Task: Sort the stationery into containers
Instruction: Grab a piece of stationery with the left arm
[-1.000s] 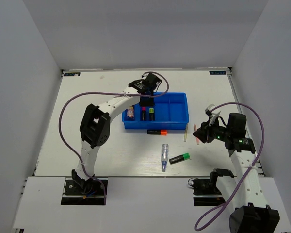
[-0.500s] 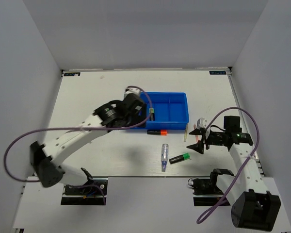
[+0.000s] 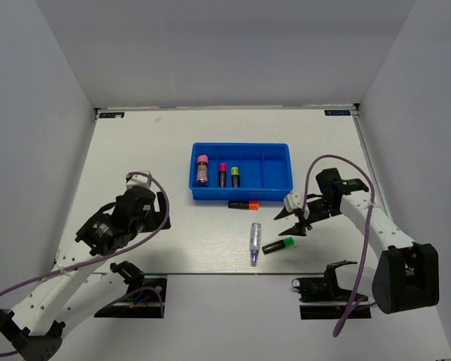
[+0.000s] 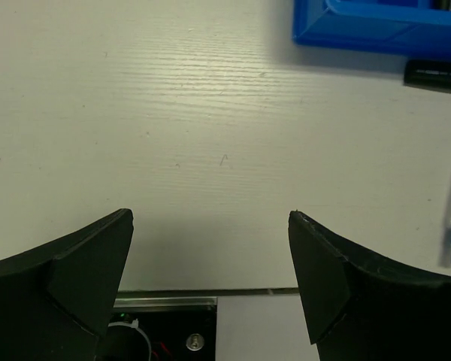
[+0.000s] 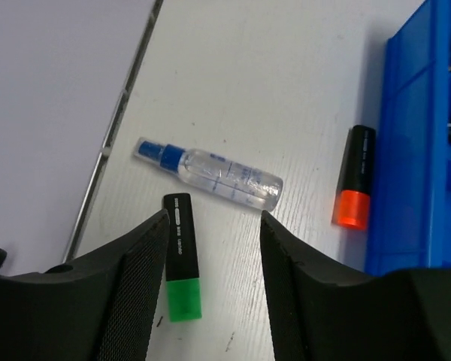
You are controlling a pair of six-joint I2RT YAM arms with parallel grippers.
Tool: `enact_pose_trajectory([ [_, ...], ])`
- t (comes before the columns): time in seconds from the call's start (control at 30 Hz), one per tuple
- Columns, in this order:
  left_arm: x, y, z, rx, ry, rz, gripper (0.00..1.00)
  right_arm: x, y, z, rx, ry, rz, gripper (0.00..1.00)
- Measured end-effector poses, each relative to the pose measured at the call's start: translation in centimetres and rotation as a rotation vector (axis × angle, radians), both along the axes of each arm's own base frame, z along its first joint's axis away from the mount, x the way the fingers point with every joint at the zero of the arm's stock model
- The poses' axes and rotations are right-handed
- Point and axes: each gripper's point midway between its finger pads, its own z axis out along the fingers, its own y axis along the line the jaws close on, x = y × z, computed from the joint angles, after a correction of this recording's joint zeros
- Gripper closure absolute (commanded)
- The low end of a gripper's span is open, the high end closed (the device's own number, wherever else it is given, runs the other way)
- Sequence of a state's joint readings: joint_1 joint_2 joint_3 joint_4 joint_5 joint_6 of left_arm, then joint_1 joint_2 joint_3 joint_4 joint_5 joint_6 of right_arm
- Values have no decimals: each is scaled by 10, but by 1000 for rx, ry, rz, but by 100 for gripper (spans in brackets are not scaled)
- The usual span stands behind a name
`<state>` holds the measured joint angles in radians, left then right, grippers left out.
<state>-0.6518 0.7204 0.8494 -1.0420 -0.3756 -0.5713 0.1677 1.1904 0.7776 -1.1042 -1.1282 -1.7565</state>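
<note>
While the glue stick [image 3: 202,170], pink highlighter [image 3: 222,175] and yellow highlighter [image 3: 235,177] lay in the tray [image 3: 275,171], I judged half done: orange highlighter [image 3: 243,204], green highlighter [image 3: 279,245] and clear bottle [image 3: 254,243] lay outside on the table [image 3: 135,150]. Left gripper [image 4: 210,216] and right gripper [image 5: 214,218] stood spread, empty.

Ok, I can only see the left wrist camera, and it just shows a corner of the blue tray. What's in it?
Observer: A pink-capped glue stick, a pink-capped highlighter and a yellow-capped highlighter, all in the blue tray's left half.
Operator: Where's the green one?
Observer: The green-capped highlighter lies on the table, near the right hand.
Operator: Is that hand holding something?
Observer: No, its fingers are apart, with nothing between them.
</note>
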Motion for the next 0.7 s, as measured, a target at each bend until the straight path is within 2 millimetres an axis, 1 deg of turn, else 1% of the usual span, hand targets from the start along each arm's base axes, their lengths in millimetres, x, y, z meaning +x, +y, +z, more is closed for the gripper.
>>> enact_pose_trajectory([
  [0.03, -1, 3, -3, 5, 2, 3, 5, 0, 3, -5, -33, 18, 5, 45],
  [0.1, -2, 6, -6, 16, 6, 4, 5, 5, 7, -14, -104, 35, -9, 45],
  [0.13, -2, 7, -7, 24, 7, 0, 5, 10, 8, -20, -155, 59, -45, 45],
  [0.17, -2, 8, -8, 28, 6, -2, 5, 10, 11, -22, -175, 68, -48, 45],
  [0.27, -1, 9, -12, 41, -2, -15, 5, 20, 19, -31, -275, 103, -141, 45],
  [0.3, -1, 10, -14, 47, -2, -20, 3, 24, 22, -32, -296, 112, -176, 45],
  [0.47, -2, 13, -22, 69, -8, -38, 3, 39, 40, -36, -343, 144, -314, 44],
  [0.6, -2, 14, -19, 65, -30, -42, 2, 46, 51, -53, -396, 169, -367, 41],
  [0.7, -2, 14, -16, 54, -50, -43, 2, 52, 56, -65, -437, 154, -392, 41],
])
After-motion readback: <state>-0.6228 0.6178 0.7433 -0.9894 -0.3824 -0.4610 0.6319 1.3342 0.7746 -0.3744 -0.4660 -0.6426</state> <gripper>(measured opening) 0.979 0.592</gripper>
